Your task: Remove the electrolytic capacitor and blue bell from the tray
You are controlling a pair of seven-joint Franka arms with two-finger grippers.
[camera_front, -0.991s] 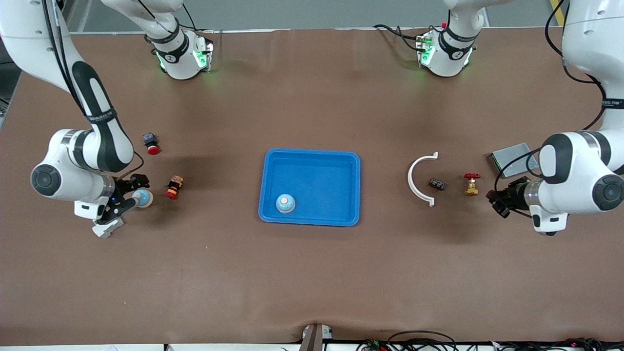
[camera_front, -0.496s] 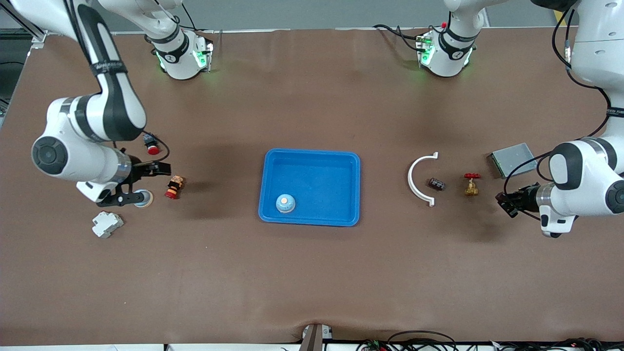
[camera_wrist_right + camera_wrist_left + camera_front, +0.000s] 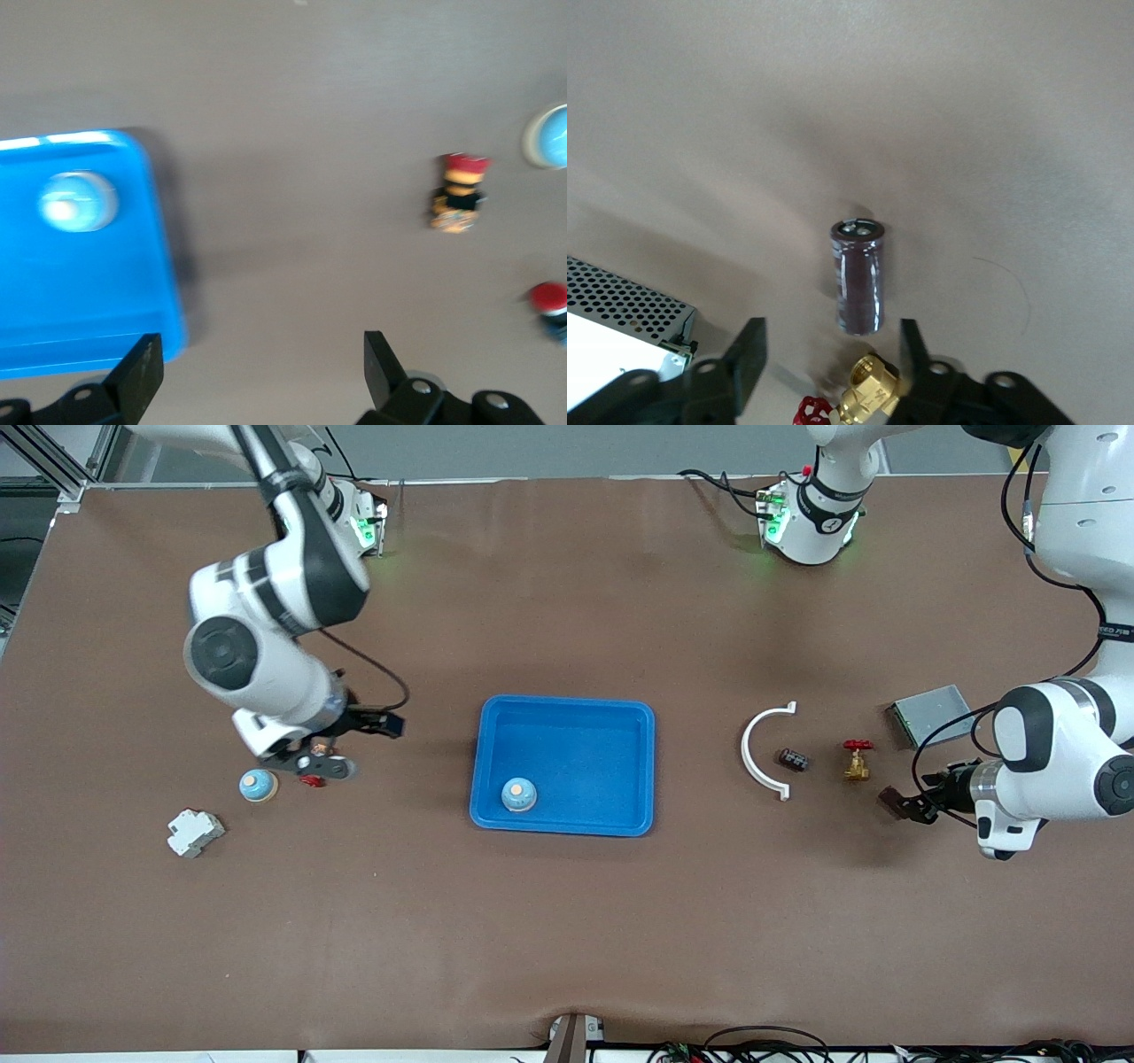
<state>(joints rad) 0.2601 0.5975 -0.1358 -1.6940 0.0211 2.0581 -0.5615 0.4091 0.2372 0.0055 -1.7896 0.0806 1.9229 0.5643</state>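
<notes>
A shallow blue plastic tray (image 3: 567, 708) sits in the middle of the brown table (image 3: 567, 921), and one pale blue dome-shaped bell (image 3: 519, 794) rests inside it, in the corner nearest the front camera toward the right arm's end. A second pale blue bell (image 3: 258, 786) lies out on the table toward the right arm's end, just beside a small red-and-yellow toy figure (image 3: 311, 780). The right gripper (image 3: 341, 748) hangs in the air over that figure, its fingers spread wide with nothing between them. A white plastic block (image 3: 194, 833) sits nearer the front camera than the loose bell. Toward the left arm's end, a small dark part lies between a white curved plastic bracket (image 3: 760, 750) and a brass valve with a red handle (image 3: 856, 760), and the dark cylindrical capacitor is on the left arm's side of the valve. The left gripper (image 3: 905, 804) sits low over the table near the valve, jaws apart and empty; its wrist view shows the capacitor (image 3: 858, 277) lined up between the two black fingers (image 3: 744, 359). A grey perforated metal box (image 3: 926, 713) lies beside the left arm.
</notes>
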